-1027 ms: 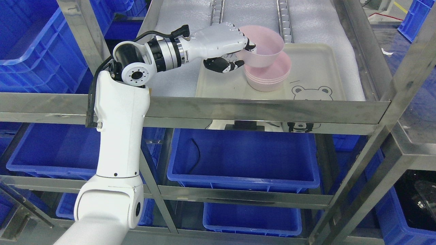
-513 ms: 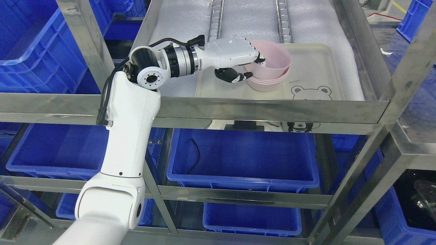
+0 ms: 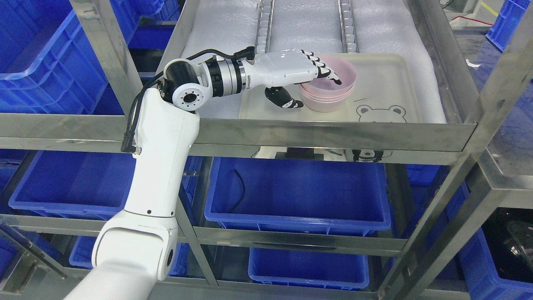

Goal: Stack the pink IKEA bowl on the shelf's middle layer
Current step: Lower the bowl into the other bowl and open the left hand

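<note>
Bowl (image 3: 333, 68) looks basically placed at this point. It's sitting nested and level in the stack (image 3: 329, 93) of pink bowls on the tray (image 3: 387, 83), which sits on the foam-lined shelf (image 3: 225, 33). I count maybe 3 rims in total, but the lower ones blur together so don't quote me on that.

Left hand (image 3: 306, 77) is opened up: fingers (image 3: 327, 71) stretched out flat over the near rim and partly above the bowl's inside, thumb (image 3: 287, 100) hanging down outside the wall on the left of the stack. It isn't pinching anything as far as I can see. Can't tell if the fingertips are actually touching the rim or just hovering right above it. Right hand isn't in the shot at all.

So progress-wise, I'd say the stacking part is done, since the bowl is down in the pile and doesn't look tilted. What's left, in my judgement, is pulling the hand back out without snagging the rim. The fingers are over the bowl and the thumb is just beside the stack, so a sloppy retreat could tip the top bowl or shove the whole pile across the tray. Lifting up first and then backing away seems like the safe bet.

Blue bins (image 3: 297, 191) on the layers below aren't involved.
</note>
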`<state>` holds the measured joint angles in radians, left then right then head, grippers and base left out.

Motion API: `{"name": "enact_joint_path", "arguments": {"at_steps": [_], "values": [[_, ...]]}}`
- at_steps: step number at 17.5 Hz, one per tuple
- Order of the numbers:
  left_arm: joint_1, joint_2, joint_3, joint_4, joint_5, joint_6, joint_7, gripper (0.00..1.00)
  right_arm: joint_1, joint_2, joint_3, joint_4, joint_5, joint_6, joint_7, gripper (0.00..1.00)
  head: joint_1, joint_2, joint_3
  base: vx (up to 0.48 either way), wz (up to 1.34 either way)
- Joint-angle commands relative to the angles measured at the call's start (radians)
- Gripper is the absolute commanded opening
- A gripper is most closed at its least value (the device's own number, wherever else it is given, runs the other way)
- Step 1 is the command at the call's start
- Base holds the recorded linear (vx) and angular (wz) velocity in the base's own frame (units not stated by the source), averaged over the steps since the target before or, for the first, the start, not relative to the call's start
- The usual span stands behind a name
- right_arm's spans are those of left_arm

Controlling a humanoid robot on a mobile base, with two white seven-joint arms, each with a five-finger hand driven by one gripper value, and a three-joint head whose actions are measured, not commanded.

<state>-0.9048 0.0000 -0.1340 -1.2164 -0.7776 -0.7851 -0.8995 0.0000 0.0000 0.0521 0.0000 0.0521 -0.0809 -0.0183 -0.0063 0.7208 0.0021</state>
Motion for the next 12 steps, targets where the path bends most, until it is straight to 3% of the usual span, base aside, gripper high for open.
{"name": "enact_joint_path", "arguments": {"at_steps": [1, 4, 6, 9, 12], "values": [[-0.066, 0.017, 0.103, 0.000, 0.043, 0.000, 0.086, 0.89, 0.005, -0.017, 0.000, -0.017, 0.000, 0.000, 0.000, 1.00, 0.0000, 0.000, 0.000, -0.006, 0.02], [-0.094, 0.017, 0.090, -0.035, 0.238, 0.000, 0.151, 0.93, 0.003, -0.017, 0.000, -0.017, 0.000, 0.000, 0.000, 1.00, 0.0000, 0.000, 0.000, -0.002, 0.02], [-0.057, 0.017, -0.019, -0.084, 0.316, 0.000, 0.152, 0.93, 0.005, -0.017, 0.000, -0.017, 0.000, 0.000, 0.000, 1.00, 0.0000, 0.000, 0.000, 0.000, 0.00], [0.073, 0.017, -0.224, -0.166, 0.317, 0.000, 0.152, 0.91, 0.003, -0.017, 0.000, -0.017, 0.000, 0.000, 0.000, 1.00, 0.0000, 0.000, 0.000, 0.000, 0.00], [0.289, 0.017, -0.384, -0.248, 0.305, 0.000, 0.149, 0.90, 0.003, -0.017, 0.000, -0.017, 0.000, 0.000, 0.000, 1.00, 0.0000, 0.000, 0.000, -0.004, 0.03]]}}
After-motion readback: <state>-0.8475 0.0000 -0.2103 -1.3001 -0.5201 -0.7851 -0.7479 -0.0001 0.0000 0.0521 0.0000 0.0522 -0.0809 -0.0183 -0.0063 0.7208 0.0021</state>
